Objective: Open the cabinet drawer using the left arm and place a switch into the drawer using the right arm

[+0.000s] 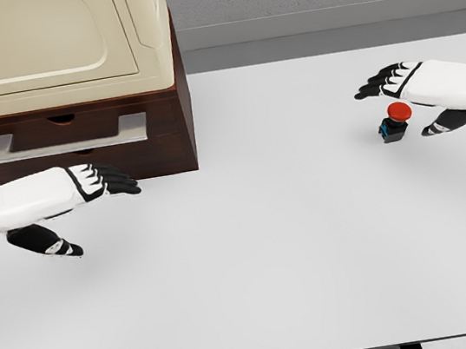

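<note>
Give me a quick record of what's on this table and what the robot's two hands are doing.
surface: white table
cabinet: dark wooden cabinet at the far left, cream appliance on top
drawer: drawer with grey handle, looks closed
switch: red-topped switch upright on the table, far right
left hand: left hand open, in front of the cabinet, not touching the handle
right hand: right hand open around the switch, not yet gripping it

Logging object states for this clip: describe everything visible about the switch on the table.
The switch is a small push-button type: a round red cap on a dark body with a bit of blue at its base. It stands upright on the white table, far right side, between the spread thumb and fingers of the open right hand, which does not visibly grip it.
</note>
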Motion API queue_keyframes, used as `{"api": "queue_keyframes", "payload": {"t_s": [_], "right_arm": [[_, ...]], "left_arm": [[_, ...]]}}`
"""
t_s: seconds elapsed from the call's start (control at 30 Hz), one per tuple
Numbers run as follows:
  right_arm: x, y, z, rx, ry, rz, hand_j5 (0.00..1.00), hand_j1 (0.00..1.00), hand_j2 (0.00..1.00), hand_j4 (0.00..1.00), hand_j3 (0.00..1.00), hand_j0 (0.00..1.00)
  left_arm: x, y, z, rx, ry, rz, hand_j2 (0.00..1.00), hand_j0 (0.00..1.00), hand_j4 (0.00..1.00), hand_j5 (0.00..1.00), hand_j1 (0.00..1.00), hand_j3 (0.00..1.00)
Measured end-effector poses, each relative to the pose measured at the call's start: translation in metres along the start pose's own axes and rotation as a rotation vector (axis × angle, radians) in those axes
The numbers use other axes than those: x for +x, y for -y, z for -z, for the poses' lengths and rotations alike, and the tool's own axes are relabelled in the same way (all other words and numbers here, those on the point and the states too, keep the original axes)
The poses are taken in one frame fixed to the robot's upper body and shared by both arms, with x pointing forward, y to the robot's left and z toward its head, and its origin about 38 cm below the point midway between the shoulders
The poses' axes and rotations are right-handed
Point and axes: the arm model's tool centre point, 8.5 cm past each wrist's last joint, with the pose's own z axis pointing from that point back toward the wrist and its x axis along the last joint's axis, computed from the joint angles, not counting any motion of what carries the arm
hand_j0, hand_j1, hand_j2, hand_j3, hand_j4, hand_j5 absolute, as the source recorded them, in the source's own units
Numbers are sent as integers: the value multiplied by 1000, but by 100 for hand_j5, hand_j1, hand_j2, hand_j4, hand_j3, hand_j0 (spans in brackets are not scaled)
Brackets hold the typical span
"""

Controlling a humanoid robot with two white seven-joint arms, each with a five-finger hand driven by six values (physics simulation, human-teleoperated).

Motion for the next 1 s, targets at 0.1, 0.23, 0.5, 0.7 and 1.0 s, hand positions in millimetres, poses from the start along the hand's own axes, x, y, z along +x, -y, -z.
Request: {"api": "queue_keyframes", "payload": {"t_s": [0.1,0.23,0.5,0.7,1.0], "right_arm": [[-7,3,-3,-14,-20,11,100,100,100,100,100,100],[-20,3,-8,-22,-53,38,100,100,100,100,100,100],[-34,7,-6,1,-82,42,100,100,100,100,100,100],[-34,8,21,82,-52,23,100,100,100,100,100,100],[-48,-27,24,176,-76,127,100,100,100,100,100,100]], "left_arm": [[1,-11,-1,23,3,7,100,100,100,100,100,100],[1,-27,-6,56,5,4,100,100,100,100,100,100],[-28,-36,-27,115,-80,-60,100,100,100,100,100,100],[-47,-31,-39,126,-136,-104,100,100,100,100,100,100],[-53,-25,-32,131,-131,-129,100,100,100,100,100,100]]}}
